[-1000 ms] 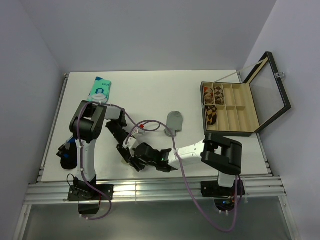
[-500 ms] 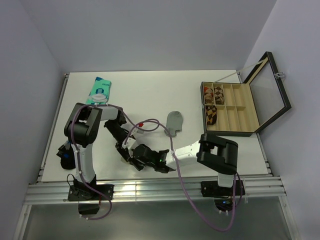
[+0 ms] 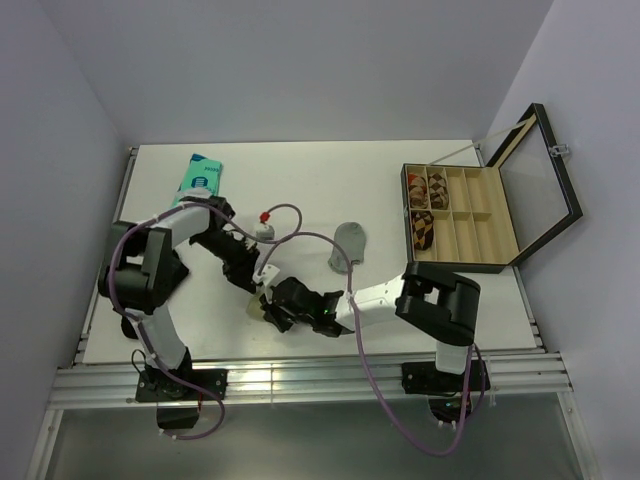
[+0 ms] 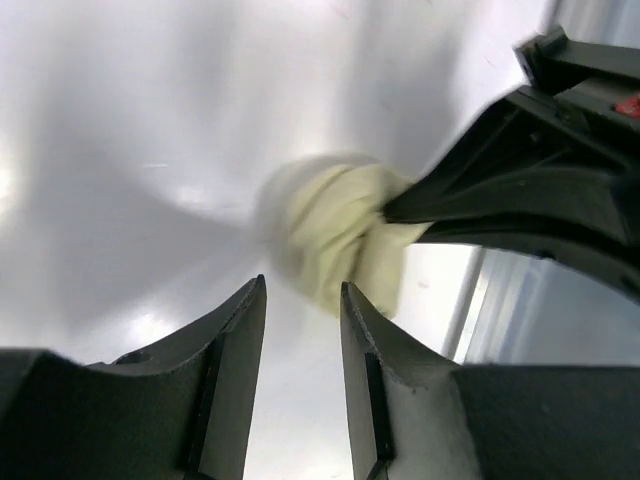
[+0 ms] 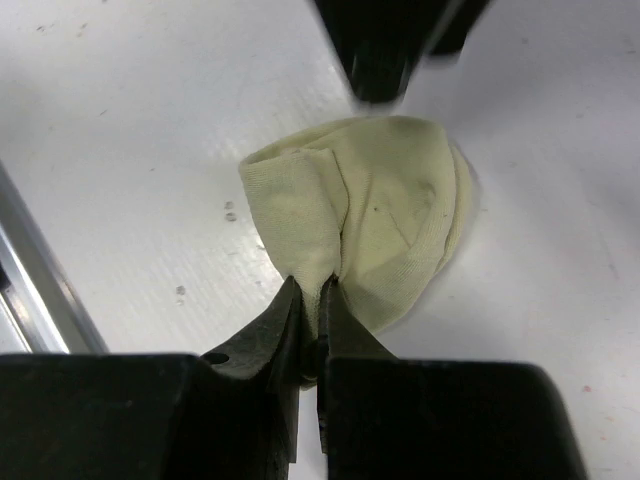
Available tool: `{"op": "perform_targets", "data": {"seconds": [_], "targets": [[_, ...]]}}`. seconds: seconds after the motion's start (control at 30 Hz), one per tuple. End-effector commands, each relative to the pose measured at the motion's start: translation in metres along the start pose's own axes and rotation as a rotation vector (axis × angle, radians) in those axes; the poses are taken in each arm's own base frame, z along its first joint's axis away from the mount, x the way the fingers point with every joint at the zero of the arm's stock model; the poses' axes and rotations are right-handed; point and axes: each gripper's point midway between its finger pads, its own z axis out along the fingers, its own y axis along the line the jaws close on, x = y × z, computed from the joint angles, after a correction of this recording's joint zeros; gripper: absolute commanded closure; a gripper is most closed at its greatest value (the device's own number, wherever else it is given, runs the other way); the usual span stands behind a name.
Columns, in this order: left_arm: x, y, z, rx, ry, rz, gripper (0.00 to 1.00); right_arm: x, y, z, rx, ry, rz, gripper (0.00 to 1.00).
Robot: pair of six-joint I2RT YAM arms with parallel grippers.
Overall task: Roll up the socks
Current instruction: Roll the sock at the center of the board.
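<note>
beige sock bunched by near edge of tabletop, pinched at one fold by right tool. left tool narrowly parted, empty, sock just beyond its tips. grey sock well apart, toward centre.

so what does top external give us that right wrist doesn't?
Only top external: the grey sock lying flat, the teal packet, the open compartment box. Only right wrist: the right gripper pinching a fold of the bunched beige sock. Both: that sock on the white table, left gripper close by.
</note>
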Motion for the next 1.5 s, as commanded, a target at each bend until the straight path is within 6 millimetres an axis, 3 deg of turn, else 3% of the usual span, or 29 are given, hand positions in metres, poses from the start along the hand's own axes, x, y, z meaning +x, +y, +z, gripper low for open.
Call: {"op": "perform_targets", "data": {"seconds": [0.0,0.1,0.23,0.4,0.57,0.7,0.87,1.1,1.2,1.23,1.3,1.33,1.47], "targets": [[-0.031,0.024,-0.03,-0.168,-0.136,0.055,0.59,0.045,-0.036,-0.011,0.101,0.166,0.015,1.0],[-0.05,0.039,-0.062,-0.273,-0.248,0.043,0.59,0.049,-0.046,-0.012,0.129,0.201,0.019,1.0],[-0.071,0.041,-0.114,-0.386,-0.414,0.052,0.59,0.05,-0.051,-0.011,0.14,0.243,0.027,1.0],[-0.08,0.024,-0.139,-0.52,-0.486,0.166,0.58,0.048,-0.06,-0.007,0.115,0.294,0.076,1.0],[-0.089,-0.004,-0.159,-0.648,-0.583,0.297,0.53,0.048,-0.056,-0.005,0.018,0.38,0.146,1.0],[-0.086,-0.019,-0.166,-0.729,-0.603,0.411,0.45,0.051,-0.058,-0.006,-0.033,0.455,0.197,1.0],[-0.074,-0.023,-0.135,-0.783,-0.462,0.547,0.41,0.047,-0.061,-0.007,-0.093,0.523,0.311,1.0],[-0.058,-0.032,-0.063,-0.779,-0.275,0.768,0.38,0.033,-0.069,-0.013,-0.205,0.53,0.465,1.0],[-0.045,-0.031,-0.035,-0.759,-0.212,0.815,0.37,0.03,-0.07,-0.014,-0.212,0.542,0.473,1.0],[-0.032,-0.024,-0.026,-0.765,-0.169,0.802,0.37,0.028,-0.071,-0.013,-0.209,0.548,0.474,1.0],[-0.035,-0.027,-0.014,-0.767,-0.159,0.855,0.38,0.028,-0.074,-0.012,-0.207,0.556,0.475,1.0],[-0.026,-0.024,-0.007,-0.766,-0.138,0.855,0.38,0.028,-0.074,-0.012,-0.204,0.558,0.477,1.0],[-0.033,-0.026,0.002,-0.798,-0.164,0.906,0.38,0.03,-0.077,-0.011,-0.198,0.565,0.484,1.0]]}}
